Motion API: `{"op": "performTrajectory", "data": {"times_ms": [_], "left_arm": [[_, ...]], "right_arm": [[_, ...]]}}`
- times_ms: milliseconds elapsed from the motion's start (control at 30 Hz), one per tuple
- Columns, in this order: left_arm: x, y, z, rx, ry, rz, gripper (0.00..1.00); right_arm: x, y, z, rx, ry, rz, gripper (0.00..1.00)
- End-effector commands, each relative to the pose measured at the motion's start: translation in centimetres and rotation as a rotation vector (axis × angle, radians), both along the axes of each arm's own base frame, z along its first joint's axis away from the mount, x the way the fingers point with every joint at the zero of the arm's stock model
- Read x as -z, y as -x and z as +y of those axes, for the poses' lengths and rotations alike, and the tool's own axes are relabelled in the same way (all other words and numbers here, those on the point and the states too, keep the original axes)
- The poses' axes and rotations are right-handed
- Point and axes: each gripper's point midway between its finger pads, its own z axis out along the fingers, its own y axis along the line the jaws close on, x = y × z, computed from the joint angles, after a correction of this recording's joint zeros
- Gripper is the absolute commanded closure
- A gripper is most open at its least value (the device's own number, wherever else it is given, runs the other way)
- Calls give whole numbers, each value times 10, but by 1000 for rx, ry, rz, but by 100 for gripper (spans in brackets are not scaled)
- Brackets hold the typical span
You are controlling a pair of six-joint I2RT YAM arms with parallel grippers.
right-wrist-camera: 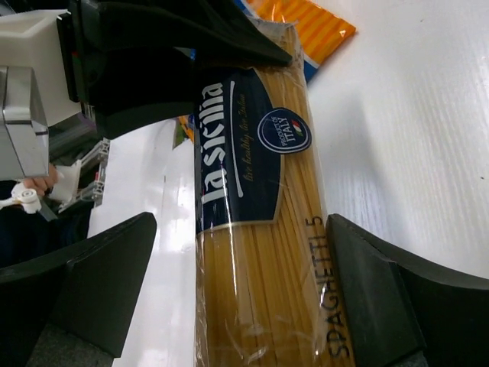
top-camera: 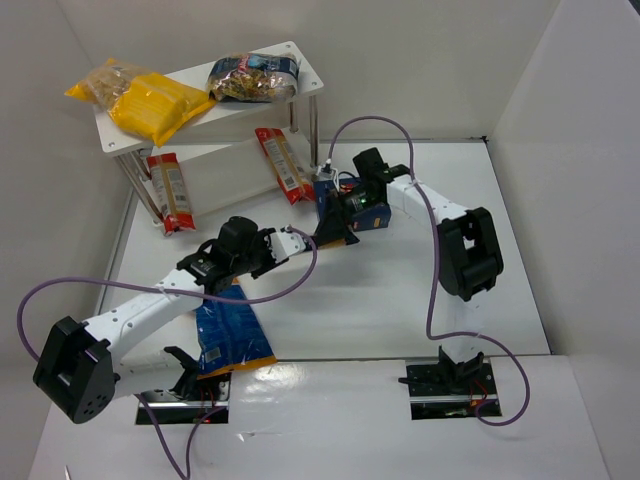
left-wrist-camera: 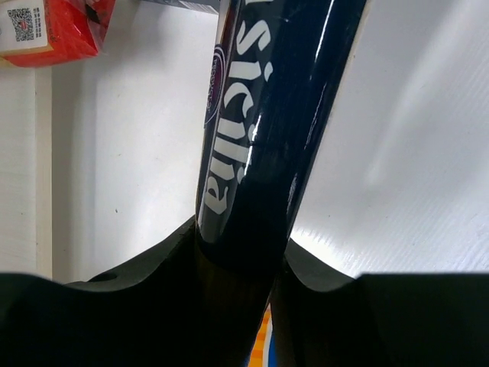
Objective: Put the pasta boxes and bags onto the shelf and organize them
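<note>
Seemingly handing spaghetti (right-wrist-camera: 260, 252) across.
Clamped at label by left pincer (left-wrist-camera: 243, 246), flanked by spread right pincer (right-wrist-camera: 241, 284); likely stiff, brittle, slick: grip mid-length, gently.

Looking down from up top, you barely get any of the spaghetti pack (top-camera: 325, 190). A dark-blue bit pokes out and the rest is buried where the left gripper (top-camera: 270, 252) and right gripper (top-camera: 340, 208) meet. The blue bag (top-camera: 228, 345) is covered only near its top edge by the left arm (top-camera: 150, 305).

The left wrist cam chops the pack's label at the top edge, and a red pack (left-wrist-camera: 46, 30) is clipped by the corner. The right wrist cam loses the pack's near end off the bottom.

Print on the yellow bags (top-camera: 155, 105) on the shelf (top-camera: 308, 78) is too tiny to read.
</note>
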Motion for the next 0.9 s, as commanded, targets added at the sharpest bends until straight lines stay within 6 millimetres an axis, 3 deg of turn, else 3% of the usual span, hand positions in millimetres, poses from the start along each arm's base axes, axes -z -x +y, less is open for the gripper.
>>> {"op": "performTrajectory", "data": {"times_ms": [0, 367, 633, 867], "left_arm": [[-67, -25, -13, -53, 177, -157, 100], [-78, -33, -5, -105, 182, -207, 100], [-72, -41, 9, -216, 176, -218, 100], [-105, -45, 26, -328, 246, -267, 100]], "right_arm": [[-41, -15, -6, 24, -83, -63, 0], [-61, -67, -78, 214, -136, -50, 0], [-75, -64, -93, 254, -134, -78, 0], [-75, -58, -96, 264, -112, -98, 0]]}}
